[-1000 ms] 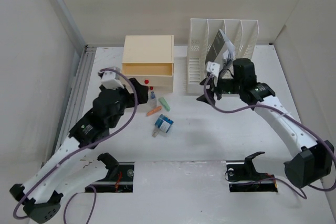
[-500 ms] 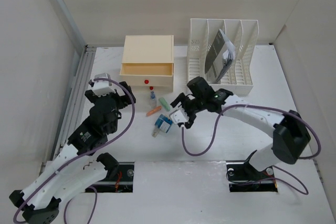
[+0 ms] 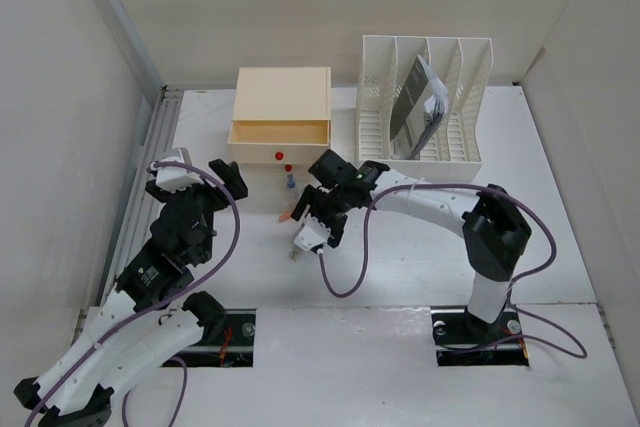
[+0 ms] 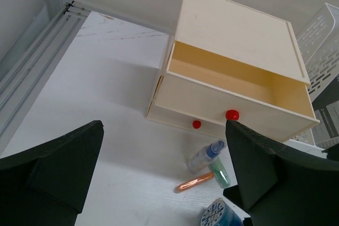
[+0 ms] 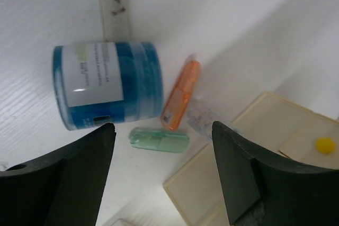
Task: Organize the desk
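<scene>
The white desk (image 3: 400,257) carries a cluster of small items in front of the cream drawer box (image 3: 281,117), whose top drawer stands open. My right gripper (image 3: 322,209) hovers open over that cluster. In its wrist view the green tube (image 5: 159,140) lies between the fingers, with the orange tube (image 5: 181,95), a clear spray bottle (image 5: 201,117) and the blue canister (image 5: 106,86) beside it. My left gripper (image 3: 195,182) is wide open and empty, left of the items. Its view shows the spray bottle (image 4: 205,156), green tube (image 4: 219,172), orange tube (image 4: 195,182) and canister (image 4: 220,215).
A white slotted file rack (image 3: 425,97) holding a dark booklet and papers stands right of the drawer box (image 4: 238,72). A small flat strip (image 5: 114,15) lies by the canister. A metal rail (image 3: 150,177) runs along the desk's left edge, and walls close in the back and sides.
My right arm has swung from the file rack leftward and down over the small items. My left gripper has drawn back to the left, away from the drawer box.
</scene>
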`<action>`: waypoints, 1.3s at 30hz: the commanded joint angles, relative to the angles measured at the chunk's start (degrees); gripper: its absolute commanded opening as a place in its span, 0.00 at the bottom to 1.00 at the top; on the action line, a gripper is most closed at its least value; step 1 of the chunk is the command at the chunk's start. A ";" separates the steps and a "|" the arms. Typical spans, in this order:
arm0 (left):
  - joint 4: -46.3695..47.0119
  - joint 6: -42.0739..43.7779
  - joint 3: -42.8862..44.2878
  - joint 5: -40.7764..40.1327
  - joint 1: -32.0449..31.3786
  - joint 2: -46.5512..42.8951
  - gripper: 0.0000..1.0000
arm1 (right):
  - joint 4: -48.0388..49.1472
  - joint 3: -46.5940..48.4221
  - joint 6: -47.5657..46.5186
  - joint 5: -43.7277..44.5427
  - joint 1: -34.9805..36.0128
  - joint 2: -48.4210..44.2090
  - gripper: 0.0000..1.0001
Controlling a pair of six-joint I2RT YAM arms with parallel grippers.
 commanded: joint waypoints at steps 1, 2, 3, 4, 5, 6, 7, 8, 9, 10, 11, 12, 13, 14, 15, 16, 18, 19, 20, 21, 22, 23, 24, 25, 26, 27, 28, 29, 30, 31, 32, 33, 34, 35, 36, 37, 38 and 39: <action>2.09 0.51 -0.36 -0.33 -0.12 -0.62 1.00 | -8.02 2.39 -4.11 0.10 1.10 1.11 0.79; 2.09 0.51 -0.36 -0.33 -0.12 -0.62 1.00 | -9.95 2.39 -4.98 0.10 1.10 1.11 0.79; 2.09 0.51 -0.36 -0.33 -0.12 -0.62 1.00 | -11.01 2.91 -5.60 0.10 1.10 1.11 0.79; 2.09 0.51 -0.36 -0.33 -0.12 -1.14 1.00 | -11.98 2.92 -5.61 -0.42 1.62 1.11 0.79; 2.09 0.51 -0.36 0.19 -0.12 -1.15 1.00 | -14.25 3.44 -5.61 -0.43 1.63 1.11 0.79; 2.61 0.51 -0.36 0.20 -0.12 -1.15 1.00 | -15.32 4.06 -6.13 -0.43 1.63 1.11 0.79; 2.62 0.51 -0.36 0.20 -0.12 -1.15 1.00 | -16.28 4.06 -6.14 -0.43 1.63 1.11 0.79; 2.62 0.51 -0.36 0.20 -0.12 -1.15 1.00 | -17.08 4.06 -6.14 -0.43 1.63 1.11 0.79; 2.62 0.51 -0.36 0.72 -0.12 -1.15 1.00 | -17.61 4.06 -6.14 -0.43 1.63 1.72 0.80; 2.62 0.51 -0.36 0.73 -0.12 -1.15 1.00 | -18.31 4.06 -6.14 -0.43 1.63 1.72 0.80; 2.62 0.51 -0.36 0.73 -0.12 -1.15 1.00 | -18.32 4.06 -6.14 -0.95 2.24 2.42 0.81; 2.62 0.51 -0.36 0.73 -0.12 -1.15 1.00 | -18.32 4.06 -6.14 -0.96 2.24 2.43 0.81; 2.62 0.51 -0.36 0.73 -0.12 -1.15 1.00 | -18.32 4.58 -6.14 -0.96 2.24 3.04 0.81; 2.62 0.51 -0.36 0.73 -0.12 -1.67 1.00 | -18.32 4.59 -5.61 -2.35 2.77 3.74 0.83; 2.62 0.51 -0.36 0.73 -0.12 -1.67 1.00 | -18.32 4.59 -5.61 -2.97 2.77 3.75 0.85; 2.62 0.51 -0.36 0.73 -0.12 -1.67 1.00 | -18.32 5.20 -3.43 -3.50 2.77 4.62 0.87; 2.62 0.51 -0.89 0.73 -0.12 -2.20 1.00 | -17.27 6.08 -0.79 -4.90 2.77 5.85 0.93; 2.62 0.51 -0.89 1.25 -0.12 -2.20 1.00 | -15.09 6.61 0.97 -5.43 2.77 5.85 0.96; 2.62 0.51 -0.89 1.25 -0.12 -2.20 1.00 | -13.67 6.61 4.12 -6.05 2.77 5.33 0.98; 2.62 0.51 -0.89 1.25 -0.12 -2.20 1.00 | -10.00 5.22 7.19 -6.58 2.77 4.72 0.98; 2.62 0.51 -0.89 1.25 -0.12 -2.20 1.00 | -9.97 5.20 7.22 -7.37 2.77 4.10 0.98; 2.62 0.51 -0.89 1.25 -0.12 -2.20 1.00 | -8.05 4.60 8.62 -7.37 2.77 3.57 0.98; 2.62 0.51 -0.89 1.25 -0.12 -2.20 1.00 | -7.25 4.59 9.59 -7.37 3.29 3.57 0.98; 2.62 0.51 -0.89 1.86 -0.12 -2.20 1.00 | -6.63 4.59 10.64 -7.37 3.30 3.57 0.98; 2.62 0.51 -0.89 1.87 -0.12 -2.20 1.00 | -6.63 4.59 11.17 -6.85 3.30 3.57 0.98; 3.14 0.51 -0.89 1.87 -0.12 -2.20 1.00 | -6.63 4.59 11.96 -6.32 3.30 3.57 0.98; 3.15 0.51 -0.89 1.87 -0.12 -2.20 1.00 | -5.84 4.59 11.97 -5.27 3.30 4.18 0.98; 3.15 0.51 -0.89 1.87 -0.12 -2.20 1.00 | -5.05 4.59 12.58 -5.26 3.30 4.18 0.98; 3.15 0.51 -0.89 1.87 -0.12 -2.20 1.00 | -5.04 4.59 13.19 -4.48 3.30 4.88 0.97; 3.15 0.51 -0.89 1.87 -0.12 -2.20 1.00 | -4.44 4.59 13.20 -4.47 3.30 5.58 0.97; 3.15 0.51 -0.89 1.87 -0.12 -2.20 1.00 | -4.43 4.07 13.20 -3.95 3.30 5.59 0.97; 3.15 0.51 -0.89 1.87 -0.12 -2.20 1.00 | -4.43 4.06 13.20 -3.95 3.30 6.29 0.97; 3.15 0.51 -0.89 1.87 -0.12 -2.20 1.00 | -4.43 4.06 13.81 -3.95 3.30 6.99 0.97; 3.15 0.51 -0.89 1.87 -0.12 -2.20 1.00 | -4.43 4.06 13.81 -3.95 3.30 7.00 0.96; 3.15 0.51 -0.89 1.87 -0.12 -2.20 1.00 | -4.43 4.06 13.81 -3.25 3.30 7.00 0.96; 3.15 0.51 -0.89 1.87 -0.12 -2.20 1.00 | -3.91 3.45 13.81 -3.24 3.30 7.61 0.96; 3.15 0.51 -0.89 2.39 -0.12 -2.20 1.00 | -3.90 3.45 14.34 -2.55 3.30 7.61 0.96; 3.15 0.51 -0.89 2.40 -0.12 -2.20 1.00 | -3.38 2.92 14.34 -1.93 3.30 7.61 0.96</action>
